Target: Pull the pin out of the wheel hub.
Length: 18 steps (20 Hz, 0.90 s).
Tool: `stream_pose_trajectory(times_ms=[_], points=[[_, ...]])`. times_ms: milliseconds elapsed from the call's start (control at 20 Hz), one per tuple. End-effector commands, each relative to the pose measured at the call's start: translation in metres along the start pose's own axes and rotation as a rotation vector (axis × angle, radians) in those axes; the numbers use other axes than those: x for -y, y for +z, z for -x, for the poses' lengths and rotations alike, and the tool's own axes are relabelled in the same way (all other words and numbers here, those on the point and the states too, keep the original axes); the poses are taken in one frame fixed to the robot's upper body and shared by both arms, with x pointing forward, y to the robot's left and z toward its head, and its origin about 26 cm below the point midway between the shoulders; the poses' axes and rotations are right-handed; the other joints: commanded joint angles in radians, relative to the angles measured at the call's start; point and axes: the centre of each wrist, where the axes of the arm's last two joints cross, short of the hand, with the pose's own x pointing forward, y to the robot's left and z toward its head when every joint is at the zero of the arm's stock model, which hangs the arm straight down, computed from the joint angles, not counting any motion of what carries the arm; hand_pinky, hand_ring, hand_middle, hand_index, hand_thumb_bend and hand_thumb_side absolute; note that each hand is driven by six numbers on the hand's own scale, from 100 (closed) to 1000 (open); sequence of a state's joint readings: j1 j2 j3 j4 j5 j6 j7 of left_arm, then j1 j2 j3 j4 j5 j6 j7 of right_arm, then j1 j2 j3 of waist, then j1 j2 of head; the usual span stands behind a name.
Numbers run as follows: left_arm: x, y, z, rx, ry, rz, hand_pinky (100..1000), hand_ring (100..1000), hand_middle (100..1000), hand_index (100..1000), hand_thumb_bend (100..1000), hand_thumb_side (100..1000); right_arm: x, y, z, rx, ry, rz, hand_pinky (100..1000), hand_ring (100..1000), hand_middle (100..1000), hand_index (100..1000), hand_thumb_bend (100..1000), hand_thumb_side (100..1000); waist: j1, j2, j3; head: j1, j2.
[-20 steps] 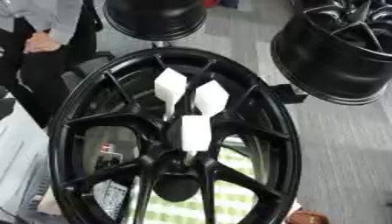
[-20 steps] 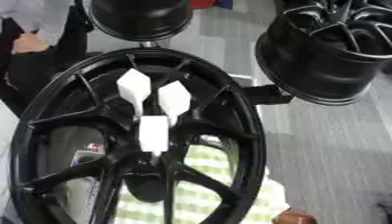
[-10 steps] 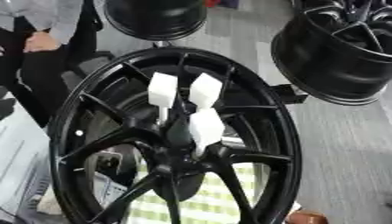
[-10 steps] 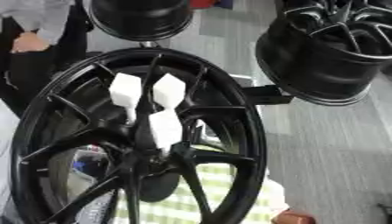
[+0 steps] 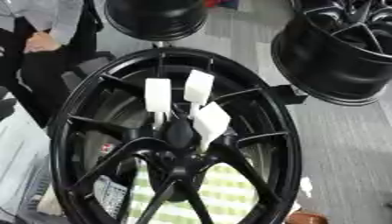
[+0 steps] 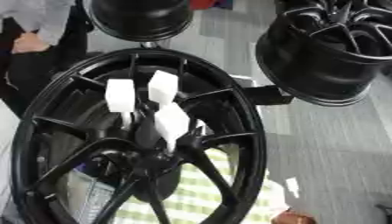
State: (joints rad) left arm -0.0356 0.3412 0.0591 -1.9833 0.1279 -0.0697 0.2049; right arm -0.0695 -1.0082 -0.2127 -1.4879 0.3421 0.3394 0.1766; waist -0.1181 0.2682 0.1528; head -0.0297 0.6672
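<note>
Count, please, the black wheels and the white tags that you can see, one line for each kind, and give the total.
Black wheels: 3 (near one, upper middle, upper right)
White tags at the near wheel's hub: 3 ()
Total: 6

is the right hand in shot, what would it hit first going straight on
No hand shows in either view, so no line can be read. Ahead stands the black spoked wheel with white block-topped pins at its hub.
</note>
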Motion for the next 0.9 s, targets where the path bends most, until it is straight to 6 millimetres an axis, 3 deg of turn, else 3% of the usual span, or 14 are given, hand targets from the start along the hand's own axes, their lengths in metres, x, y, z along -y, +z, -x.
stream_pose_trajectory(times_ms=[50,100,150,250,300,350,400,450,600,650,900], points=[[-0.002,-0.002,-0.005,0.02,-0.007,0.005,857,777,769,808,100,889,0.018,0.0,-0.001,0.0,0.026,0.049,941,934,852,837,266,100,0.003,-0.017,-0.001,-0.001,-0.001],[-0.002,-0.002,-0.005,0.02,-0.007,0.005,857,777,768,806,100,896,0.018,0.0,-0.001,0.0,0.025,0.05,922,911,830,835,100,100,0.003,-0.018,-0.001,-0.001,-0.001],[-0.002,-0.001,-0.005,0.019,-0.008,0.005,857,777,768,806,100,896,0.02,0.0,-0.002,0.005,0.011,0.065,918,902,819,828,100,100,0.003,-0.019,-0.003,0.0,-0.001],[-0.002,-0.001,-0.005,0.02,-0.009,0.004,857,777,768,806,100,897,0.024,0.001,-0.005,0.013,-0.021,0.095,913,890,800,812,100,256,0.003,-0.019,-0.004,0.001,-0.001],[-0.002,-0.001,-0.005,0.02,-0.009,0.004,857,777,768,806,100,897,0.024,0.002,-0.006,0.018,-0.034,0.106,913,890,800,812,100,256,0.003,-0.019,-0.004,0.001,-0.001],[-0.002,-0.001,-0.005,0.02,-0.009,0.004,857,777,768,805,100,897,0.024,0.002,-0.007,0.021,-0.044,0.116,910,883,788,806,100,344,0.003,-0.019,-0.003,0.001,-0.001],[-0.002,-0.001,-0.005,0.02,-0.009,0.004,857,777,768,805,100,897,0.023,0.003,-0.008,0.026,-0.055,0.126,910,883,788,806,100,344,0.003,-0.019,-0.003,0.0,0.0],[-0.002,-0.001,-0.005,0.02,-0.009,0.004,857,777,768,805,100,898,0.023,0.004,-0.01,0.035,-0.067,0.138,904,870,777,805,100,406,0.003,-0.019,-0.004,0.0,0.0],[-0.002,-0.001,-0.005,0.019,-0.009,0.004,857,777,768,805,100,898,0.021,0.007,-0.016,0.057,-0.097,0.166,902,866,775,803,100,426,0.003,-0.018,-0.003,-0.001,0.0],[-0.002,-0.001,-0.005,0.019,-0.009,0.004,857,777,768,805,100,897,0.021,0.008,-0.018,0.068,-0.11,0.177,884,844,755,794,100,586,0.004,-0.019,-0.003,-0.001,0.0],[-0.002,-0.002,-0.005,0.022,-0.008,0.0,856,777,768,805,100,896,0.016,0.021,-0.042,0.188,-0.211,0.232,870,835,748,789,100,593,0.006,-0.019,-0.004,0.005,-0.001]])
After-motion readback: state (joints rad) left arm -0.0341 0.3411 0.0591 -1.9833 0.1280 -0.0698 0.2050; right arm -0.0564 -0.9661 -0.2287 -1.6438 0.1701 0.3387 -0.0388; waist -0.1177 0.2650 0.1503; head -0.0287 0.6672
